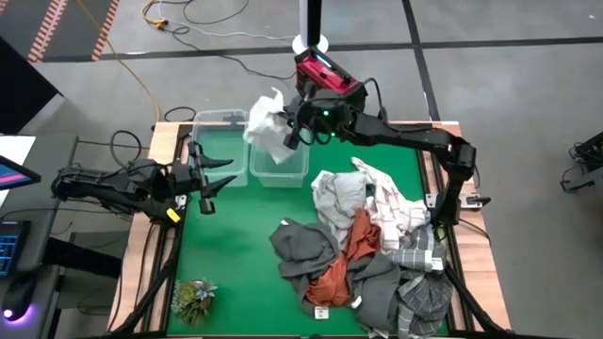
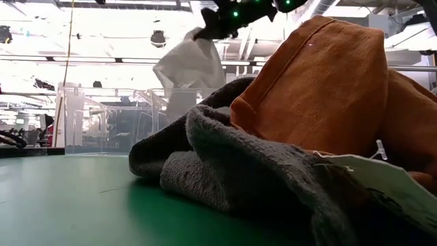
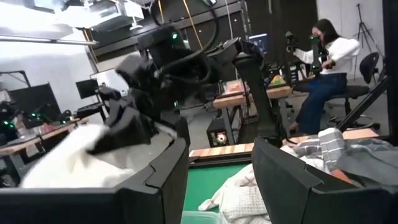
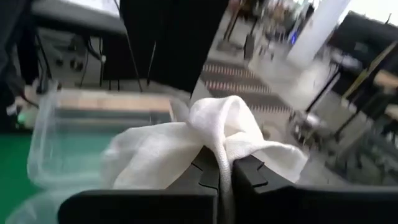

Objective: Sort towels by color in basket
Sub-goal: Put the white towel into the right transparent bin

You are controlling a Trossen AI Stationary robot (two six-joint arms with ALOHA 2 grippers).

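My right gripper [image 1: 294, 127] reaches over the table's far edge and is shut on a white towel [image 1: 267, 125]. The towel hangs above two clear plastic baskets [image 1: 222, 143] [image 1: 280, 168]. A pile of towels lies at the near right: white [image 1: 341, 193], rust-orange [image 1: 344, 259], dark grey [image 1: 303, 243] and grey plaid [image 1: 419, 292]. My left gripper [image 1: 213, 175] stands open at the table's left edge, beside the left basket, with nothing between its fingers [image 3: 155, 186]. My right gripper pinches a bunched fold of the white towel [image 4: 219, 134] between its two fingers. The fingers lie about level, coming from the table's right side. The towel is lifted off the table and hangs slack below the fingers [image 2: 188, 72], with its lower end near the right basket's rim.
A small green leafy plant [image 1: 193, 299] lies at the near left corner. Bare green table [image 1: 236, 235] spreads between the baskets and the pile. A person sits at a desk [image 3: 326, 62] in the room beyond the table.
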